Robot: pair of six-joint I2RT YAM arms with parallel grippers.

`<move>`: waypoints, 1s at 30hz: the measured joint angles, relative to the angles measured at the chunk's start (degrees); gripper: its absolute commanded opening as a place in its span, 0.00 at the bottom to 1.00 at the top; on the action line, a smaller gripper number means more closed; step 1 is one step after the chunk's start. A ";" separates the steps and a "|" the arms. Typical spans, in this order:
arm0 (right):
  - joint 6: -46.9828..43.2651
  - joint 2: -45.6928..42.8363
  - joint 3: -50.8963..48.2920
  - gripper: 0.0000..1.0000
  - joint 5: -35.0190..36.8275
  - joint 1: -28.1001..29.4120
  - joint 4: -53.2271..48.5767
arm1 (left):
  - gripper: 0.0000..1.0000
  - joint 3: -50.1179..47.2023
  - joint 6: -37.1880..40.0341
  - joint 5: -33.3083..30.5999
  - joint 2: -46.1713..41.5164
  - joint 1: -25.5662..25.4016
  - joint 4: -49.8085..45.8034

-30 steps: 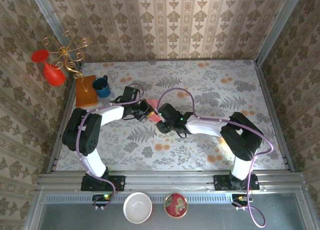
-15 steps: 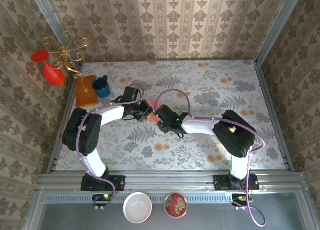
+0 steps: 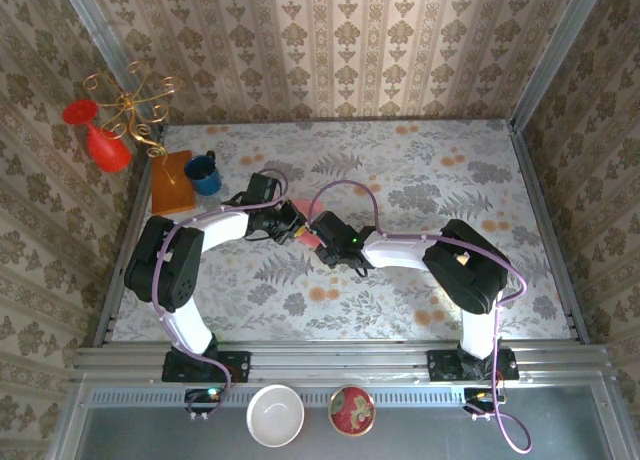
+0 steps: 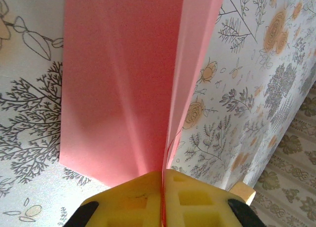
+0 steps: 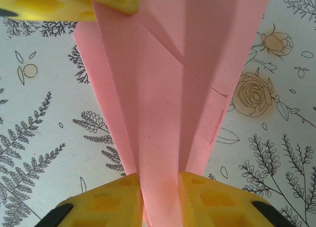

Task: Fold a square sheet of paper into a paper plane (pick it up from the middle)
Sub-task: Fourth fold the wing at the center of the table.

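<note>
- Floral-patterned table (image 3: 420, 180), walled with damask paper; blue mug (image 3: 204, 173) and orange-brown board (image 3: 170, 182) far-left.
- Paper plane (image 3: 310, 230), salmon-pink, part-folded, mid-table between both arms.
- Left gripper (image 4: 162, 187): yellow pads pressed together, pinching the paper's edge.
- Right gripper (image 5: 159, 197): pads astride a folded ridge, narrow gap; contact unclear.

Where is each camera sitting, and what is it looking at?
Top external: high above and behind the arms, looking down at the table; both whole arms show, meeting at the pink paper.
Left wrist: on the left arm, looking along its yellow fingers, pressed shut on the paper.
Right wrist: on the right arm, looking along its yellow fingers, with the paper between them.
Shared: all views show the pink folded paper over the flowery table.
</note>
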 measured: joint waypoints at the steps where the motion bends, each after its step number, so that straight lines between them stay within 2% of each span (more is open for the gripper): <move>1: -0.15 0.00 0.00 0.21 0.00 0.00 0.00 | 0.12 0.00 0.00 0.00 0.00 0.00 0.00; 7: -0.17 0.00 0.02 0.13 -0.33 -0.02 -0.11 | 0.24 0.11 0.33 -0.66 -0.11 0.46 -1.38; 12: 0.13 0.00 0.02 0.10 -4.02 -0.46 -1.33 | 0.33 0.11 2.29 -2.10 -2.40 3.52 -5.03; 16: 1.75 0.00 0.61 0.08 -9.55 -2.40 -3.28 | 0.37 0.11 4.26 -4.24 -5.90 6.08 -7.45; 20: 4.07 0.00 0.81 0.08 -16.20 -5.38 -4.13 | 0.39 -0.24 5.49 -5.95 -9.70 6.32 -8.13; 25: 7.45 0.00 0.76 0.08 -25.09 -9.07 -4.46 | 0.41 -3.63 5.68 -6.43 -12.70 5.03 -6.14; 30: 11.15 0.00 -0.42 0.08 -33.68 -12.24 -2.49 | 0.41 -7.23 5.44 -5.68 -12.52 1.42 -2.29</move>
